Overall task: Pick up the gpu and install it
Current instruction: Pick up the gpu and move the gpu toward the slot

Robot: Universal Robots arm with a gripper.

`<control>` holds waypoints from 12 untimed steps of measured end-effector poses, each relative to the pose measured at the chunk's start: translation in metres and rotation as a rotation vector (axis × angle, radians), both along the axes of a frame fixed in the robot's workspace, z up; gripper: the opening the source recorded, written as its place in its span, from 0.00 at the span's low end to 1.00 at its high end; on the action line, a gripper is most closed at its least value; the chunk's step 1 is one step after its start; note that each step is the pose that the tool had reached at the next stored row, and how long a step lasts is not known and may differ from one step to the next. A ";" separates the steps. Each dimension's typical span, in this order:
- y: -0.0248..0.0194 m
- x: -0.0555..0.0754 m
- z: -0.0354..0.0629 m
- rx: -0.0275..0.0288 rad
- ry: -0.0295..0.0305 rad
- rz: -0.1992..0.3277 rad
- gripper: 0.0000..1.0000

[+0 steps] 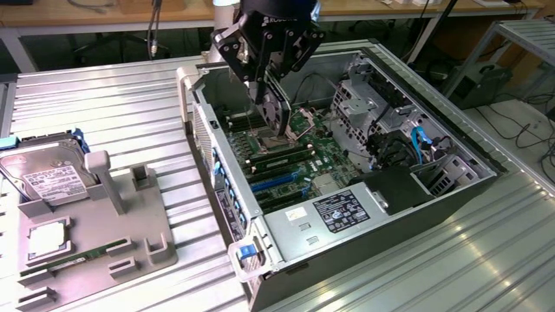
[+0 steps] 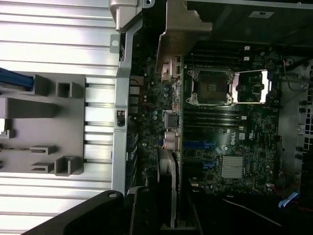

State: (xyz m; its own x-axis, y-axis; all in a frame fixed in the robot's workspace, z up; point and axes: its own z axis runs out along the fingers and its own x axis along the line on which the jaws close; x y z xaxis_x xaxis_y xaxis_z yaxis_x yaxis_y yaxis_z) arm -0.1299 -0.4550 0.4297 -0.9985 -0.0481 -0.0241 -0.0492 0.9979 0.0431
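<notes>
Exterior view: the end effector (image 1: 264, 81) hangs over the open computer case (image 1: 433, 214), clenched on the gpu (image 1: 275, 110), which stands on edge with its lower end close above the motherboard (image 1: 299, 162). Whether card and board touch cannot be told. On the table (image 1: 104, 91), well apart towards the exterior view's left, a grey holder (image 1: 104, 247) carries a hard drive (image 1: 43, 172). Wrist view: the gpu (image 2: 171, 147) appears edge-on, its silver bracket (image 2: 183, 29) near the case wall.

The exterior view looks down steeply from farther back, over the surface (image 1: 104, 97), at the open computer case (image 1: 451, 208); the wrist view, above the gripper (image 1: 267, 78), peers straight down, close; both share the motherboard (image 1: 325, 156)
</notes>
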 end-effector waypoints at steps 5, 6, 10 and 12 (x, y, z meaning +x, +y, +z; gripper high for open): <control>0.0000 0.008 -0.0003 0.0000 -0.0001 0.000 0.28; 0.0000 0.012 -0.0004 0.0000 0.0000 0.000 0.28; 0.0000 0.018 -0.0009 0.0001 -0.0002 0.000 0.28; 0.0000 0.022 -0.0012 0.0000 -0.0002 -0.001 0.28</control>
State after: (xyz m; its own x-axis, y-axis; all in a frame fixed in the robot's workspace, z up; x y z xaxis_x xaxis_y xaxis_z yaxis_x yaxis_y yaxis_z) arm -0.1083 -0.4550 0.4284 -0.9986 -0.0468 -0.0243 -0.0479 0.9979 0.0431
